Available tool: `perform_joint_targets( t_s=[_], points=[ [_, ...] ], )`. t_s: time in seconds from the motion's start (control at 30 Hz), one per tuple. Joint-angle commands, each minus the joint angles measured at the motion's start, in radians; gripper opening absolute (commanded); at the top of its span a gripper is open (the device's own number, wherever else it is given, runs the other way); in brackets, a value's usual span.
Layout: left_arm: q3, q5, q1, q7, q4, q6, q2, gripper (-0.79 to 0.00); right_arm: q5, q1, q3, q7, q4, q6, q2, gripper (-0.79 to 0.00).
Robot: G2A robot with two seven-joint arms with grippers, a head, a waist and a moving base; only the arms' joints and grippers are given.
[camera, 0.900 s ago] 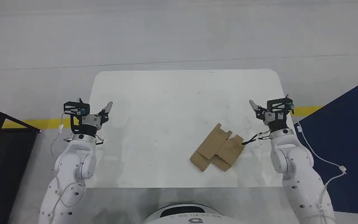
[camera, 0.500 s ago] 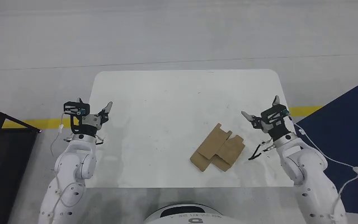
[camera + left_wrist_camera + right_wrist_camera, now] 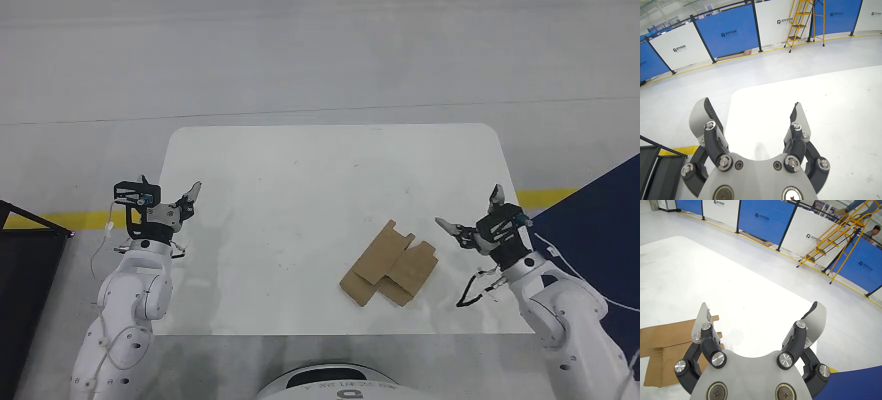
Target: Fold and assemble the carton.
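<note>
A flattened brown carton lies on the white table, toward its front right. In the right wrist view the carton shows beside one finger. My right gripper hovers just right of the carton, near the table's right edge, open with nothing between its fingers; its own view shows the right gripper open. My left gripper sits at the table's left edge, far from the carton, open and empty. From its wrist the left gripper shows wide-spread fingers over the table corner.
A black frame stands off the table's left side. Yellow floor tape runs past both sides. Blue fence panels and a yellow ladder stand far behind the table.
My right gripper has moved toward the table's front and turned, its fingers now pointing to the back left. The left arm and the carton have not moved.
</note>
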Motion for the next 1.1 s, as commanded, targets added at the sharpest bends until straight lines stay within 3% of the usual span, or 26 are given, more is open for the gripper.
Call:
perform_joint_targets(
  t_s=[0.0,0.13,0.2,0.27,0.4,0.47,0.6,0.7,1.07],
  points=[
    [0.000,0.000,0.000,0.000,0.000,0.000,0.000,0.000,-0.244,-0.035,0.064,-0.111,-0.068,-0.097,0.014,0.000],
    [0.000,0.000,0.000,0.000,0.000,0.000,0.000,0.000,-0.568,-0.131,0.134,-0.371,-0.101,-0.180,0.040,0.000],
    [0.000,0.000,0.000,0.000,0.000,0.000,0.000,0.000,-0.732,-0.169,0.151,-0.480,-0.125,-0.185,0.054,-0.157],
    [0.000,0.000,0.000,0.000,0.000,0.000,0.000,0.000,-0.942,-0.210,0.159,-0.532,-0.133,-0.150,0.070,-0.169],
    [0.000,0.000,0.000,0.000,0.000,0.000,0.000,0.000,-1.231,-0.255,0.109,-0.589,-0.117,-0.043,0.090,-0.332],
    [0.000,0.000,0.000,0.000,0.000,0.000,0.000,0.000,-1.330,-0.262,0.083,-0.613,-0.108,-0.023,0.099,-0.311],
    [0.000,0.000,0.000,0.000,0.000,0.000,0.000,0.000,-1.421,-0.255,0.032,-0.623,-0.100,-0.034,0.109,-0.271],
    [0.000,0.000,0.000,0.000,0.000,0.000,0.000,0.000,-1.445,-0.233,-0.006,-0.598,-0.096,-0.035,0.112,-0.329],
    [0.000,0.000,0.000,0.000,0.000,0.000,0.000,0.000,-1.479,-0.130,-0.143,-0.535,-0.045,-0.092,0.119,-0.280]
  ],
)
